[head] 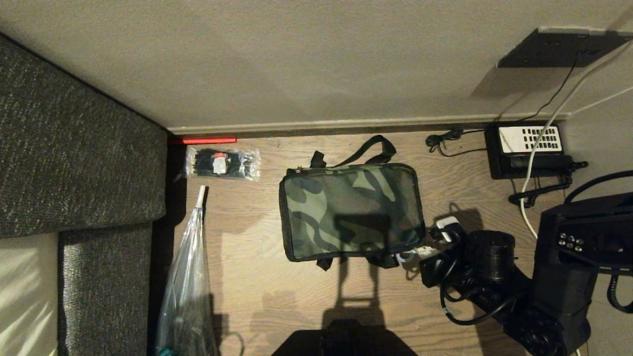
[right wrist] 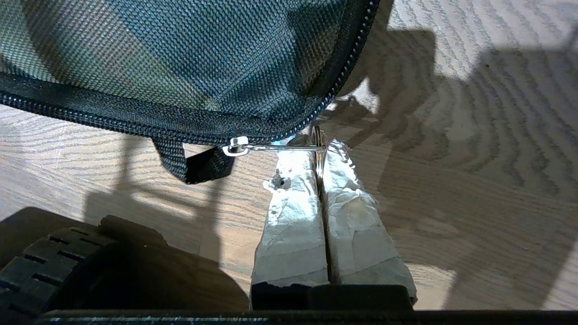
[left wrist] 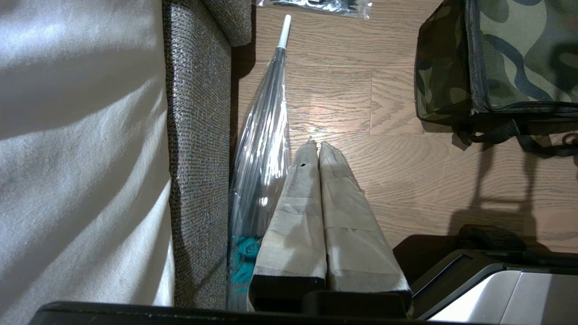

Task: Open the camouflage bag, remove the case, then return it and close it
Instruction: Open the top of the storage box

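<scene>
The camouflage bag (head: 351, 212) lies flat on the wooden floor with its lid down and its zip (right wrist: 135, 119) drawn closed along the edge I can see. My right gripper (head: 414, 253) is at the bag's near right corner, shut on the metal ring of the zip pull (right wrist: 319, 155); a thin link runs from the ring to the slider (right wrist: 237, 146). The left gripper (left wrist: 316, 144) hangs shut and empty above the floor, left of the bag (left wrist: 510, 58). The case is hidden from view.
A folded clear umbrella (head: 190, 277) lies along the grey sofa (head: 74, 148) on the left. A clear packet of black ties (head: 222, 163) sits by the wall. A black telephone (head: 529, 148) with cables stands at the back right.
</scene>
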You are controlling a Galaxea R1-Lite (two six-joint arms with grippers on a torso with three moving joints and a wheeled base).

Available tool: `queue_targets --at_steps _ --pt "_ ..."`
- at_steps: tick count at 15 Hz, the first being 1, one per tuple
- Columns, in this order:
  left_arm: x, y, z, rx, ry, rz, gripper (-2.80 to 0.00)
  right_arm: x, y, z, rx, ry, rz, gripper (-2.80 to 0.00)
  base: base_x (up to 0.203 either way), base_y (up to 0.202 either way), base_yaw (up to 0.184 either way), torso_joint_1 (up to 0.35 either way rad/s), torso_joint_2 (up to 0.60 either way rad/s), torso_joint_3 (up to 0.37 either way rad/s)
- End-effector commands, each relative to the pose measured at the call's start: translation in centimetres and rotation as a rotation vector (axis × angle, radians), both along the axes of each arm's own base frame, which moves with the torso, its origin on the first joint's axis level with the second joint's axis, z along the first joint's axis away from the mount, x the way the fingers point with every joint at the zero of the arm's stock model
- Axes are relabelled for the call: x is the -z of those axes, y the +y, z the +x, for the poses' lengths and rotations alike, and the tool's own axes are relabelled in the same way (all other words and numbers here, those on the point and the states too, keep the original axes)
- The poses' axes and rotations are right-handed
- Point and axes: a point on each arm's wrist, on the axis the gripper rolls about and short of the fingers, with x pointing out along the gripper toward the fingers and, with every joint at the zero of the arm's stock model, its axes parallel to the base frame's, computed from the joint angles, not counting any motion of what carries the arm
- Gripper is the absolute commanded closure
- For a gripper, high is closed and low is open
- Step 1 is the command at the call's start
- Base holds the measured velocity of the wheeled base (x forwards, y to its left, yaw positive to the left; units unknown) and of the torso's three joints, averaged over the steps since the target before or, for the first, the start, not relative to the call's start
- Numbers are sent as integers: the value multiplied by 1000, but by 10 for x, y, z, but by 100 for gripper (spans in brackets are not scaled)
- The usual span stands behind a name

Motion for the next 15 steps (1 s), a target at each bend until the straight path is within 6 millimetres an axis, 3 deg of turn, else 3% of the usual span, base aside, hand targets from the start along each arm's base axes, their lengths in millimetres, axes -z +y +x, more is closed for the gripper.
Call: queue_targets --at_steps 1,8,15 --pt "1 0 0 -2 3 0 0 -2 -1 2 9 -14 0 0 0 0 0 0 0 0" --pt "1 0 0 0 3 0 0 -6 -28 10 83 -7 -12 0 0 0 0 0 0 0" --pt "1 0 0 0 3 0 0 -23 -25 14 27 -59 50 0 0 0 0 0 0 0"
